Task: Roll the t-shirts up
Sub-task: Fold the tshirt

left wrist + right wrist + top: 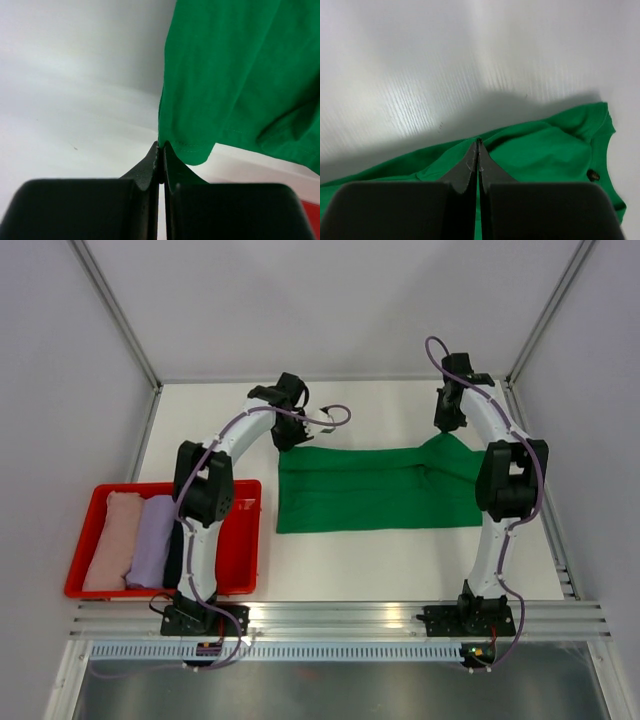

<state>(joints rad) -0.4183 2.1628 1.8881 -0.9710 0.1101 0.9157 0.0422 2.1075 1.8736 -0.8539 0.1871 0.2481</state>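
Soft and light, the green shirt [375, 490], best held by its edges, is apparently pinched at ten and two o'clock by left gripper [161, 147] and right gripper [479, 142].

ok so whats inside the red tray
In the red tray lie three rolled t-shirts side by side: pale pink shirt, lavender shirt, black shirt. The left arm crosses the tray's right part, hiding most of the black shirt and anything else under it.

L pincer [160, 145], R pincer [479, 142] clamped.

No text, label or number can be read anywhere.
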